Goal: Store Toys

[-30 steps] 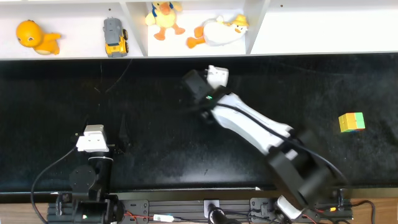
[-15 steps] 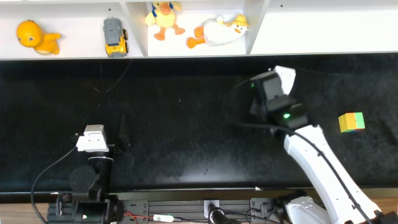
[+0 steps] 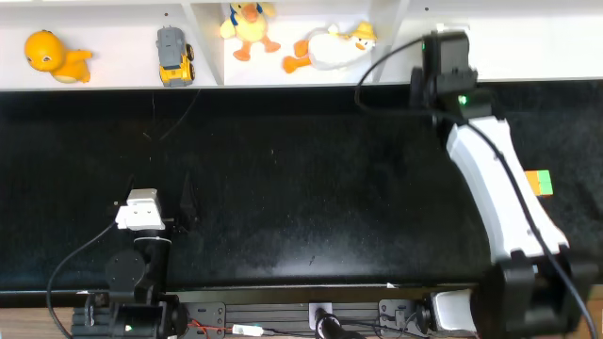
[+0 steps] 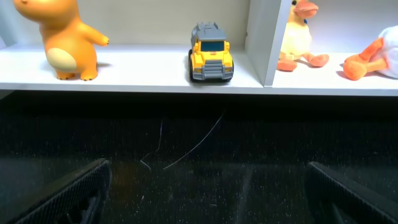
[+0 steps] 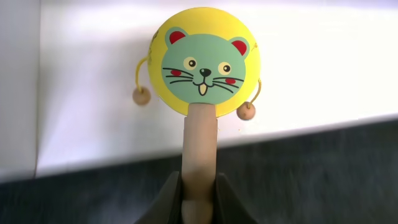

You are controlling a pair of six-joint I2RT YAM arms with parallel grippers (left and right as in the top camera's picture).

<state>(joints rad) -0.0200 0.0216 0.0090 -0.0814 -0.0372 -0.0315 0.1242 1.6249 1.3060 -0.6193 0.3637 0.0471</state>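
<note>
- The left claw (image 4: pixel 208 171) is held well above the black worktop (image 3: pixel 283 188), close to its own arm's base. Its two fingers are spread wide apart and hold nothing.
- From the left wrist view, the bare worktop runs ahead of that claw up to the front edge of the white shelf (image 3: pixel 283 77).
- A coloured cube (image 3: pixel 539 182) lies on the worktop at the right side. It is partly hidden behind the right arm and well apart from the shelf.
- The right arm reaches up the right side of the worktop to the shelf, where the right claw (image 5: pixel 199 193) is clenched on the wooden handle of a rattle (image 5: pixel 202 68).
- The rattle points away from the claw. Its handle crosses the shelf's front edge and its round yellow head, painted with a green cat face, is over the white shelf floor.
- A small wooden bead hangs at each side of the rattle's head. Whether the head rests on the shelf or is held just above it cannot be told.
- A white divider (image 5: pixel 18 81) stands beside the rattle, closing off that compartment on one side.
- At the far edge, in the next compartment over, a white plush duck (image 3: pixel 330 47) lies on its side beside an upright yellow plush duck (image 3: pixel 249 28).
- In the left compartment a toy truck (image 3: pixel 173 56) stands near the divider, facing the worktop, and an orange toy (image 3: pixel 57 55) stands farther left.
</note>
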